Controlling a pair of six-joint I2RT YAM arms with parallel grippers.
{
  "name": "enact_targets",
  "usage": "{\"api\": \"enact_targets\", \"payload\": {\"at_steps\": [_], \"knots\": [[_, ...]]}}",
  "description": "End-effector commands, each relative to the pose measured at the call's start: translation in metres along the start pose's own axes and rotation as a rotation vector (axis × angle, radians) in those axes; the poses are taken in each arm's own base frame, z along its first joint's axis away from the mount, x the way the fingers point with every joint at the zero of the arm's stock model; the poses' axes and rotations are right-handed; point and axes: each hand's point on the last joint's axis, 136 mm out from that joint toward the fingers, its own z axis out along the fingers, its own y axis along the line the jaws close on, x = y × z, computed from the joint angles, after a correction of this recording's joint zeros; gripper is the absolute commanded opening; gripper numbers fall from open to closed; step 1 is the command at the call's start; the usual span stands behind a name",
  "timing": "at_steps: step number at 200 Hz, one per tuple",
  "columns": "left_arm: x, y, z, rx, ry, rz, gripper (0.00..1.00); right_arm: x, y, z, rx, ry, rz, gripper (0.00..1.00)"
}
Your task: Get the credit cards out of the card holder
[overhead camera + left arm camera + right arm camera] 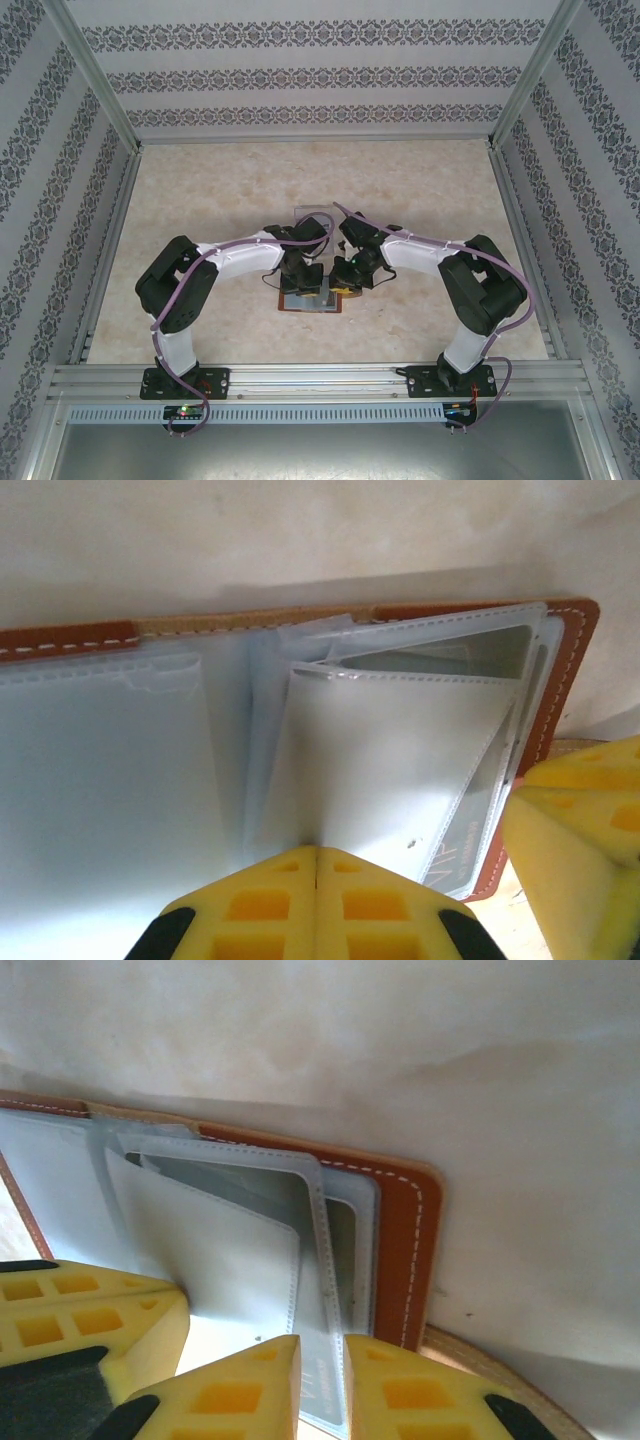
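Note:
The brown leather card holder (310, 303) lies open on the table between both arms. Its clear inner sleeves (380, 750) fan upward. My left gripper (317, 852) is shut on the lower edge of one raised sleeve and holds it up. My right gripper (322, 1360) has its jaws a little apart, astride the edge of a sleeve. A grey credit card (328, 1385) printed "VIP" sits there, still inside its pocket. That card (470, 855) also peeks out beside a right gripper finger (580, 840). The stitched brown cover (400, 1230) lies flat beneath.
A clear acrylic rack (313, 213) stands just behind the two wrists. The pale marbled tabletop (200, 200) is bounded by patterned walls and an aluminium frame (300, 375) at the near edge.

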Motion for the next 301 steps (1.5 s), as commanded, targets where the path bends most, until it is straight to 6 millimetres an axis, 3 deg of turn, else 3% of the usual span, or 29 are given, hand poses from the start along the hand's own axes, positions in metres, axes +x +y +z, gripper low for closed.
{"api": "enact_targets", "payload": {"at_steps": [1, 123, 211, 301], "knots": [[0.006, 0.003, -0.003, -0.006, -0.012, -0.001, 0.0, 0.003, 0.008, 0.001, -0.026, 0.007, -0.003, 0.25], [0.004, 0.002, 0.004, 0.228, -0.012, -0.1, 0.0, 0.0, 0.007, 0.01, -0.031, 0.011, 0.029, 0.28], [0.005, 0.011, 0.009, 0.302, 0.001, -0.149, 0.0, -0.001, 0.003, 0.013, -0.01, 0.006, 0.045, 0.31], [0.001, 0.002, 0.002, 0.406, -0.005, -0.172, 0.0, -0.003, 0.023, 0.007, -0.096, -0.007, 0.034, 0.29]]}}
